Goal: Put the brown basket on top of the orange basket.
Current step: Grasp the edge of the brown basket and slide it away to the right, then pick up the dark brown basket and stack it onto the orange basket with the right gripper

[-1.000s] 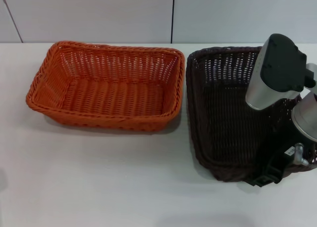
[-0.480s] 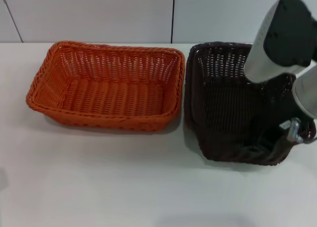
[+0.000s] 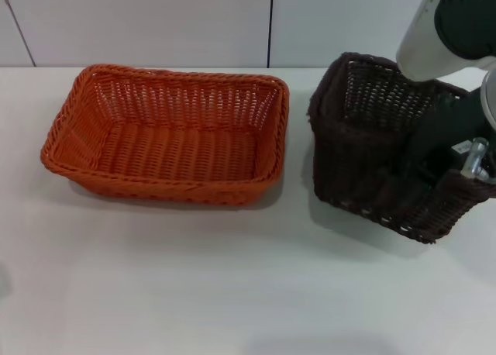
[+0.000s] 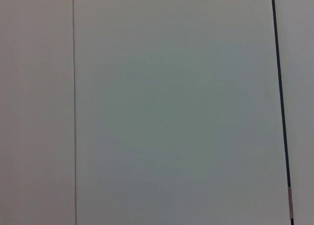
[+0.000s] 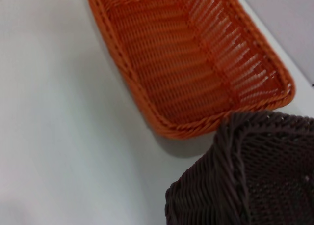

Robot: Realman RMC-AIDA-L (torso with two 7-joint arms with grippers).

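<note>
The orange basket [image 3: 167,134] sits open side up on the white table, left of centre; it also shows in the right wrist view [image 5: 191,58]. The brown basket [image 3: 372,153] is at the right, lifted and tilted, its near right rim raised. My right gripper [image 3: 457,169] is shut on that near right rim and holds the basket off the table. The brown basket's corner shows in the right wrist view [image 5: 245,181]. My left gripper is out of view; its wrist view shows only a pale wall.
The white table [image 3: 194,277] stretches wide in front of both baskets. A pale panelled wall [image 3: 155,22] rises right behind the table's far edge.
My right arm has risen and pulled the brown basket up with it. The basket went from lying flat to tilted and clear of the table. The orange basket has not moved.
</note>
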